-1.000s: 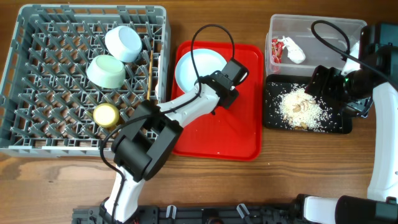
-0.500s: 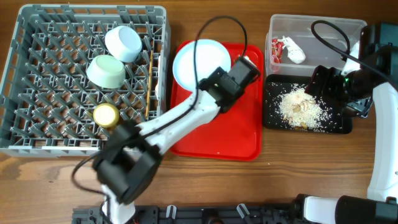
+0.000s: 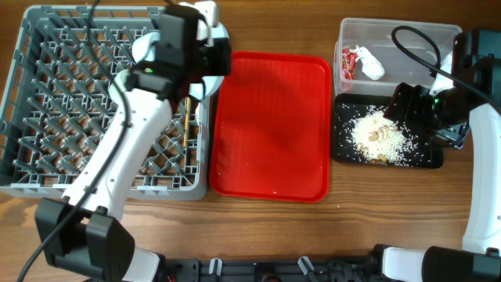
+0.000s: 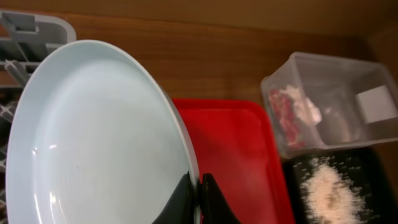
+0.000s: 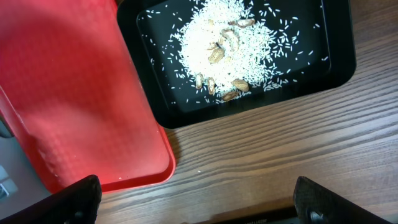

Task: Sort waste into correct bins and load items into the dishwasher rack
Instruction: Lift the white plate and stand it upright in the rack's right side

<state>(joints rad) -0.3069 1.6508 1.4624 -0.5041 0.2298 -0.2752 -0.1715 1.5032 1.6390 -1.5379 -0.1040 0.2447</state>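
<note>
The left claw [image 4: 198,190] is pinched tight on the rim of the smooth, glossy white round plate [image 4: 93,143], holding it tilted on edge above the far right corner of the large grey plastic lattice-walled rack [image 3: 47,94]. Half a second ago the plate was over the flat red plastic serving tray [image 3: 274,125]; that tray now lies bare except for a few pale grains near its front edge. From overhead the wrist hides most of the plate, so whether it touches the pegs cannot be told.

Thin wooden chopsticks [image 3: 188,117] lie along the rack's right wall. The crumpled red-and-white wrapper [image 3: 356,59] sits in the clear rectangular plastic tub [image 3: 399,27]; its print is too small to read. Just in front, the shallow matte black rectangular tray [image 3: 340,153] holds the crumbly white-beige food scraps [image 5: 224,43]. The right claw [image 5: 196,202] hangs over that tray's front edge where it was, spread wide with nothing in it.
</note>
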